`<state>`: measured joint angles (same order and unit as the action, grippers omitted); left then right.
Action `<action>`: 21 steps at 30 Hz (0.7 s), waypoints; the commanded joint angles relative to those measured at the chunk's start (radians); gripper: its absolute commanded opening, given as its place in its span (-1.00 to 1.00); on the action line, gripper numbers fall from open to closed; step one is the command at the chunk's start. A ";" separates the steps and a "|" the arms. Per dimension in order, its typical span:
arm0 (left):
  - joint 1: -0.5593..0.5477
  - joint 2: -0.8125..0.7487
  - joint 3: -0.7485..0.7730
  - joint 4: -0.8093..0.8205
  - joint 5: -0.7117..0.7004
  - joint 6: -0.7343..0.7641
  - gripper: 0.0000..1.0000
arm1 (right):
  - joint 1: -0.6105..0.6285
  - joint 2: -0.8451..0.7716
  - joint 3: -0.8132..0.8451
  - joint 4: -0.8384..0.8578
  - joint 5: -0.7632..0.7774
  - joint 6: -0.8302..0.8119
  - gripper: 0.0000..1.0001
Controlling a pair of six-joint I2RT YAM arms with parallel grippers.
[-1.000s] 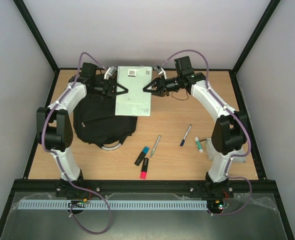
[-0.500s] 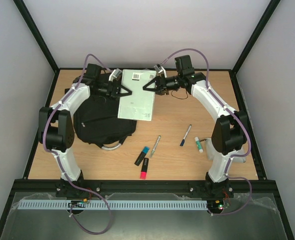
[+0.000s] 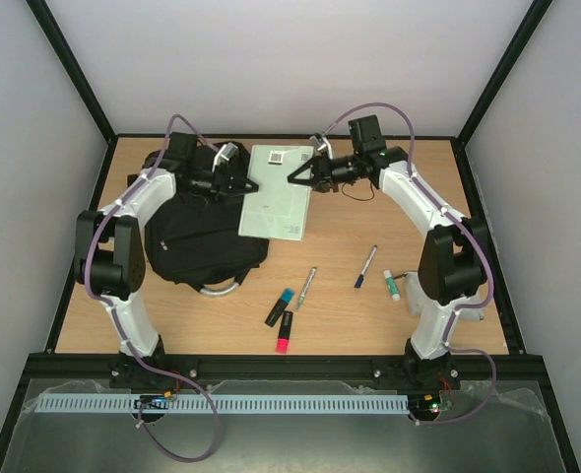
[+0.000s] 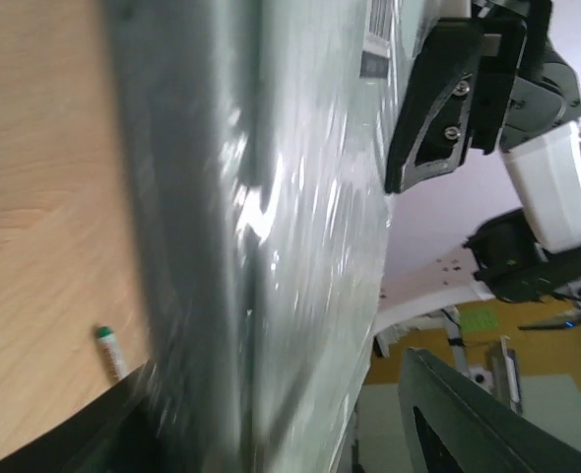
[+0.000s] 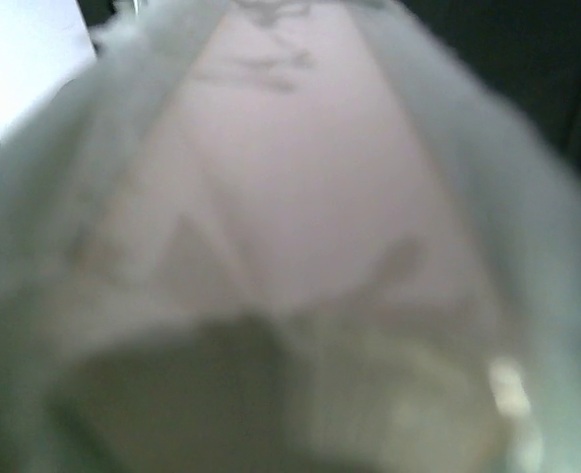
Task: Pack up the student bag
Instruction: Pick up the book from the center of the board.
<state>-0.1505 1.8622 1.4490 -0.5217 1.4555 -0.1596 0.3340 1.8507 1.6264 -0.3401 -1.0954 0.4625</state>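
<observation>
Here the student bag point(image 3: 197, 241) lies far-to-near, grey handle point(image 3: 222, 288) pointing near.

backpack point(image 3: 197, 246) 1 | notebook point(image 3: 276, 197) 1 | pens point(image 3: 306, 288) point(image 3: 366, 266) 2 | highlighters point(image 3: 280, 307) point(image 3: 285, 331) 2 | green-capped marker point(image 3: 391, 286) 1

The bag point(image 3: 197, 236) is black, with a grey handle point(image 3: 220, 290). The book point(image 3: 279, 197) is pale green (a white label point(image 3: 276, 154) with black marks sits on it). The table point(image 3: 369, 222) is light brown wood. One pen point(image 3: 366, 266) is blue, and a marker point(image 3: 285, 332) is pink and black.
</observation>
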 commanded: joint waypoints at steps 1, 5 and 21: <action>0.052 -0.080 -0.019 -0.050 -0.098 0.051 0.22 | -0.070 -0.092 -0.022 -0.072 0.030 -0.100 -0.98; 0.067 -0.138 0.012 -0.256 -0.342 0.352 0.21 | -0.124 -0.129 -0.040 -0.220 0.114 -0.280 -0.98; -0.085 -0.474 -0.328 -0.448 -1.033 1.022 0.31 | -0.211 -0.251 -0.197 -0.354 0.200 -0.503 -0.98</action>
<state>-0.2310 1.4113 1.1606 -0.9211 0.5613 0.7006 0.1230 1.6672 1.4570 -0.7059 -0.8185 -0.0441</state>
